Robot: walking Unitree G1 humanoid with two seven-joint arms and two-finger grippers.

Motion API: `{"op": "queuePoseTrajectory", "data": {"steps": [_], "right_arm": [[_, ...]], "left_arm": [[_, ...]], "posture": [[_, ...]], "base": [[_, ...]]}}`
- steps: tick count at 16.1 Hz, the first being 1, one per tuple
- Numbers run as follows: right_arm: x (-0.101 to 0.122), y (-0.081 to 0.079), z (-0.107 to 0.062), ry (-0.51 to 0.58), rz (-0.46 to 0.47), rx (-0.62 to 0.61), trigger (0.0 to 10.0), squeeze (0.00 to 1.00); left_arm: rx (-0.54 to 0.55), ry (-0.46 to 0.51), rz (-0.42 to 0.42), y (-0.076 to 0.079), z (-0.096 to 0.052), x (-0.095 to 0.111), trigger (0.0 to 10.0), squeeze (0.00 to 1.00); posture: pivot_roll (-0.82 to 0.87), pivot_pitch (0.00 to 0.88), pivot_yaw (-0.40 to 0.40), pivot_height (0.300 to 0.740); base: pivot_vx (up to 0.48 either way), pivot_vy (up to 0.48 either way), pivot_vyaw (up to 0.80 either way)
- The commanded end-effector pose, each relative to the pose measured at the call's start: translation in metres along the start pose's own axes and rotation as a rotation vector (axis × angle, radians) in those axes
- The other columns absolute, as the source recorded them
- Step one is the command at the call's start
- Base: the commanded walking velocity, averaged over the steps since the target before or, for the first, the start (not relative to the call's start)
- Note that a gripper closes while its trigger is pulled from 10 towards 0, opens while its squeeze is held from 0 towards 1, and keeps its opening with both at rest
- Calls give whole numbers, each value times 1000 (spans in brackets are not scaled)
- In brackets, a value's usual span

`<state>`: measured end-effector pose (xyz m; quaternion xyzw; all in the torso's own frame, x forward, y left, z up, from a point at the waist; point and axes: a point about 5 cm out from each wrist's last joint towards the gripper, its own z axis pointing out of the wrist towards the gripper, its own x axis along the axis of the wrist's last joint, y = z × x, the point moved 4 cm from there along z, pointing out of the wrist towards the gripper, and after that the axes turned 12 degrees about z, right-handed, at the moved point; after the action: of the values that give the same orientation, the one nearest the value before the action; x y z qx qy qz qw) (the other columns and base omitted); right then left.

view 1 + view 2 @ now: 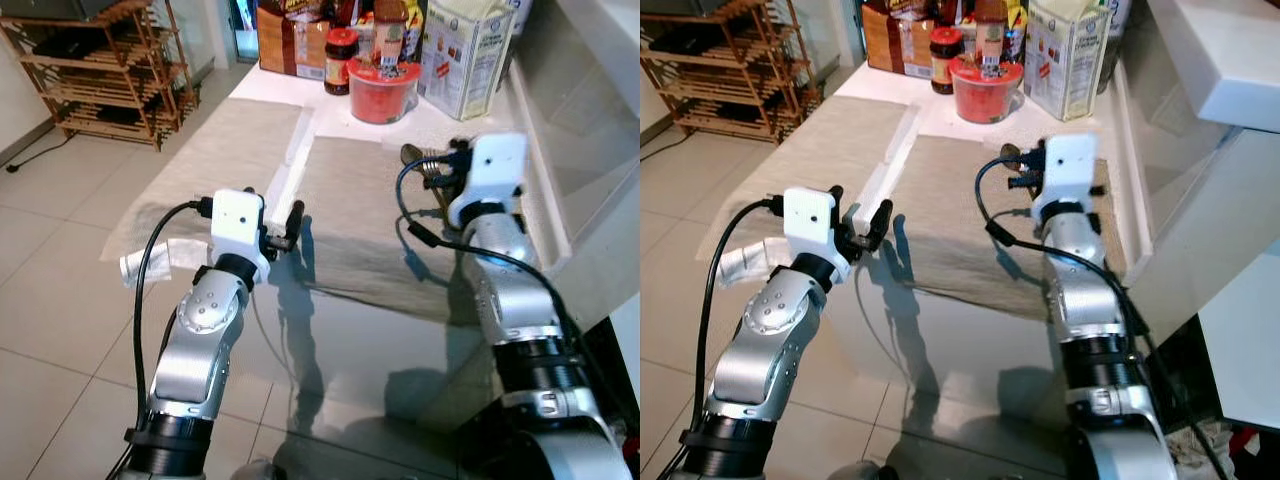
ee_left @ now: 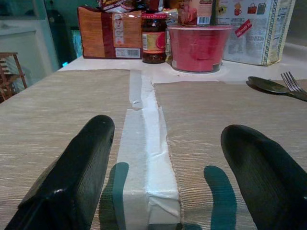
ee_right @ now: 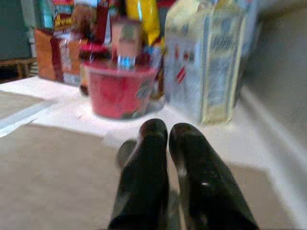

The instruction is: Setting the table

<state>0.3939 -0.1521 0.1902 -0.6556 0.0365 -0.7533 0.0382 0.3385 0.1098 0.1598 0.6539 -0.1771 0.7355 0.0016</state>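
Note:
Two beige placemats lie on the table, the left one (image 1: 225, 150) and the right one (image 1: 370, 215), with a white strip (image 2: 144, 143) between them. My left gripper (image 1: 862, 205) hovers open and empty over the near end of that strip. My right gripper (image 1: 440, 165) is over the far right corner of the right placemat, fingers (image 3: 192, 158) shut. A spoon (image 2: 266, 85) and a fork (image 2: 292, 80) lie below and to the left of its fingers, low on the mat. Their handles are hidden under the fingers.
A red tub (image 1: 383, 90), a dark jar (image 1: 340, 60), a milk carton (image 1: 465, 55) and an orange box (image 1: 290, 40) crowd the far end. A white ledge (image 1: 590, 100) runs along the right. A crumpled white napkin (image 1: 160, 258) lies at the left edge, with a wooden rack (image 1: 100, 65) beyond.

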Motion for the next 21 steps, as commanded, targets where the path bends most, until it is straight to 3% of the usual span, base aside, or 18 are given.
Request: {"op": "queuePoseTrajectory", "data": {"steps": [1, 4, 7, 11, 16, 19, 21], "right_arm": [[-5, 3, 1, -36, 25, -11, 10000, 1000], [-18, 5, 4, -117, 61, -35, 10000, 1000], [-11, 0, 15, -122, 104, -50, 10000, 1000], [-13, -6, 19, -159, 93, -31, 10000, 1000], [-15, 7, 34, -254, 109, -69, 10000, 1000], [-7, 0, 41, -256, 112, -53, 10000, 1000], [-19, -3, 39, -316, 87, -49, 10000, 1000]], "left_arm": [[-3, -8, 11, 1, 0, -2, 10000, 0], [-5, -9, 14, 0, 1, -1, 10000, 0], [-8, -13, 17, 0, 1, -2, 10000, 0], [-9, -12, 20, 0, 0, -2, 10000, 0], [-10, -15, 22, 0, -1, -2, 10000, 0], [-4, -15, 24, -1, -2, -2, 10000, 0], [-3, -17, 24, -1, -2, -2, 10000, 0]], "posture": [[29, 37, 22, 740], [32, 37, 25, 740], [36, 33, 26, 740], [39, 35, 26, 740], [46, 39, 22, 740], [54, 42, 15, 740], [56, 42, 14, 740]], "base": [[0, 0, 0], [0, 0, 0], [0, 0, 0], [0, 0, 0], [0, 0, 0], [0, 0, 0], [0, 0, 0]]}}
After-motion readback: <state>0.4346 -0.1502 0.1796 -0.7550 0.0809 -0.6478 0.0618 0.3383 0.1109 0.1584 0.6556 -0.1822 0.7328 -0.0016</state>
